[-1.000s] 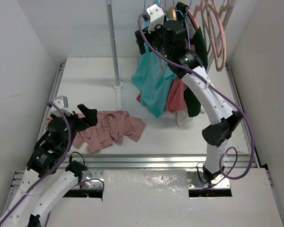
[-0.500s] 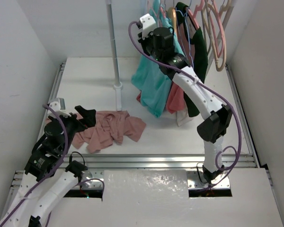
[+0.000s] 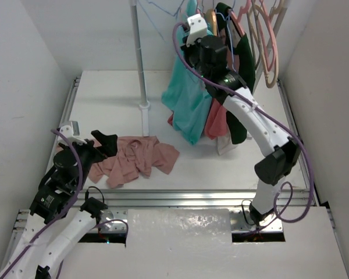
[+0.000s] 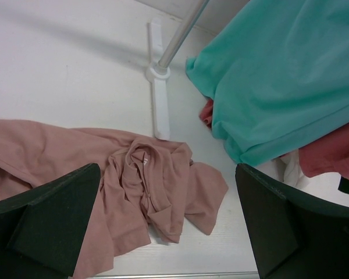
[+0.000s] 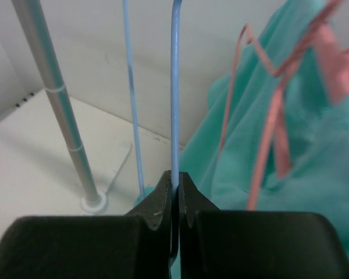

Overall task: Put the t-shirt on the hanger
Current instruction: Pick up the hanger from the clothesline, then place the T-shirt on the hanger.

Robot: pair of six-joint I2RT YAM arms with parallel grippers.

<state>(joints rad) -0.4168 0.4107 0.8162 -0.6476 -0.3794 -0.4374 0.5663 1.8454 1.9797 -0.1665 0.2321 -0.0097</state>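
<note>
Right hand (image 5: 174,179) now seemingly around hanger (image 5: 175,87)

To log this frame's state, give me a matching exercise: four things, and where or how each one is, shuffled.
Things:
1. t-shirt
2. hanger
3. left gripper
4. teal shirt

States:
A. hanging on the rack
B. crumpled on the table
C. open, holding nothing
D. clamped in the right gripper

Pairs: 1-B, 2-D, 3-C, 4-A
</note>
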